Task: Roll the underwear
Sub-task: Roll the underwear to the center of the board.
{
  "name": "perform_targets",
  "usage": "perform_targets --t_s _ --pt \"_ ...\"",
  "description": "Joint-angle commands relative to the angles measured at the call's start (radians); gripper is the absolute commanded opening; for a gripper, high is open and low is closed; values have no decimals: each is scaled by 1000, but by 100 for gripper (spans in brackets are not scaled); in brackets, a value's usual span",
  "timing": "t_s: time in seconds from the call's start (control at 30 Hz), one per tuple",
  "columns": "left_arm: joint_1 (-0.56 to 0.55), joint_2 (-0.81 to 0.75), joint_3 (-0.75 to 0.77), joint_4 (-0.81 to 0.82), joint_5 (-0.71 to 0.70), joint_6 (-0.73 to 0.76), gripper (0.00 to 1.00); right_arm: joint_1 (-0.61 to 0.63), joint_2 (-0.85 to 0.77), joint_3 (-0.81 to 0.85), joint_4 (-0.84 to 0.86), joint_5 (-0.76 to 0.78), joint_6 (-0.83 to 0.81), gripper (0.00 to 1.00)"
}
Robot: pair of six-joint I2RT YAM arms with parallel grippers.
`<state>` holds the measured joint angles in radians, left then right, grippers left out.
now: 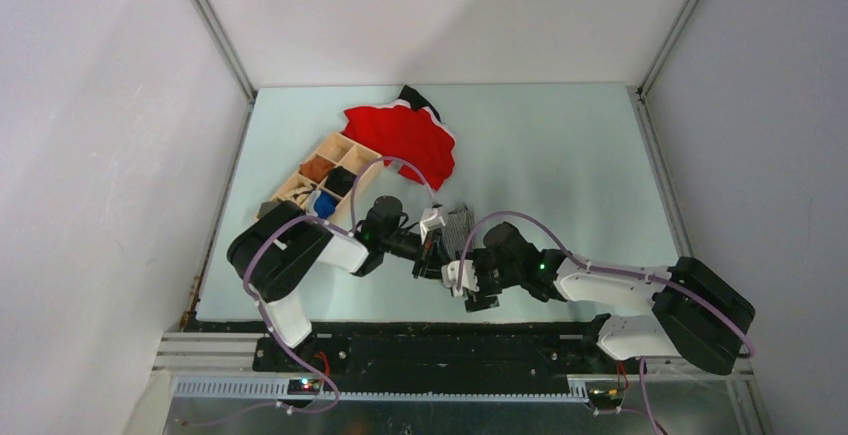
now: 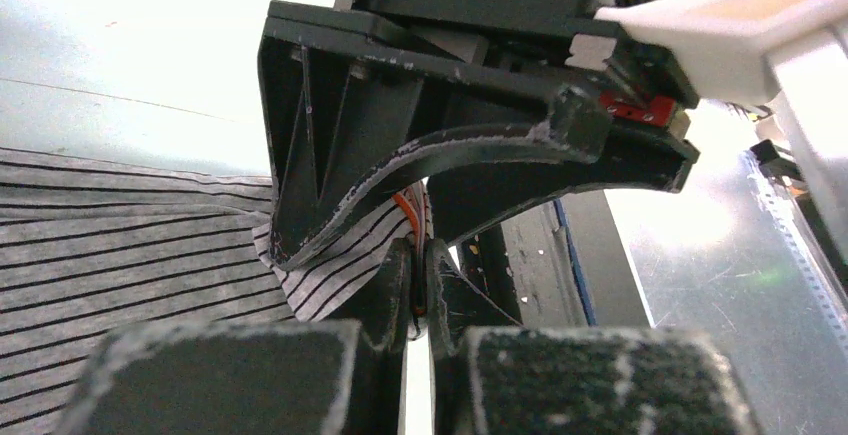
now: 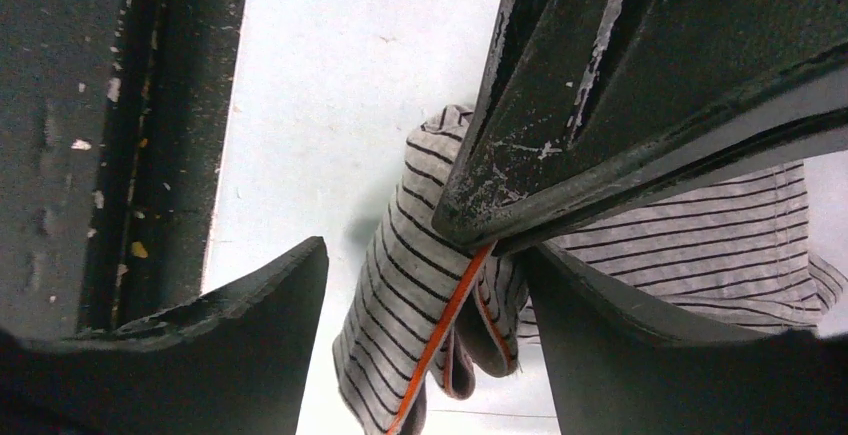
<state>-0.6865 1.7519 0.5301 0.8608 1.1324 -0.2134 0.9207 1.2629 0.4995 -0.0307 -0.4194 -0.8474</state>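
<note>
Wooden tray (image 1: 305, 163), divided into compartments, sits on the pale green table (image 1: 560, 175) by its left edge.
- Compartments hold small things, one each as far as I can see: a brown lump (image 1: 318, 168), a black piece (image 1: 341, 181), a blue piece (image 1: 322, 202) and pale tan bits (image 1: 298, 193). All too small to identify.
- Red cloth (image 1: 405, 135) with dark trim lies just beyond the tray's far end, touching or overlapping its corner.

The underwear (image 1: 458, 223), grey-and-white fine stripe, lies to the right of the tray's near end, close to the front edge of the table. Both arms meet over it.
- Left gripper (image 2: 418, 277): fingers pressed together, pinching a gathered edge of the underwear. An orange seam (image 3: 440, 325) shows in the fold right at the pinch.
- The pinched corner is lifted and bunched. The rest of the garment spreads flat on the table behind it.
- Right gripper (image 3: 425, 255): fingers spread wide, one on either side of the hanging fold. I cannot tell whether either finger touches the cloth.
- The two grippers sit tip to tip, the left one's fingers reaching in between the right one's.
</note>
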Motion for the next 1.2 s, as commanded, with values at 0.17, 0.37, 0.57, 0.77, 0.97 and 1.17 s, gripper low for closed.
perform_targets --t_s 0.17,0.37,0.57,0.77,0.97,1.17 --pt "23 -44 -25 27 30 6 0 10 15 37 48 87 -35 44" --pt "32 -50 -19 -64 -2 44 1 5 11 67 -42 75 -4 9" --pt "49 -136 -24 -263 -228 95 35 -49 82 233 -317 -137 32 0" --pt "115 -300 21 -578 -470 173 54 -111 378 528 -746 -372 67 0" --pt "197 -516 60 -790 -645 229 55 -181 610 678 -914 -472 127 0" --pt "133 -758 -36 -775 -660 533 58 -265 868 846 -1055 -534 180 0"
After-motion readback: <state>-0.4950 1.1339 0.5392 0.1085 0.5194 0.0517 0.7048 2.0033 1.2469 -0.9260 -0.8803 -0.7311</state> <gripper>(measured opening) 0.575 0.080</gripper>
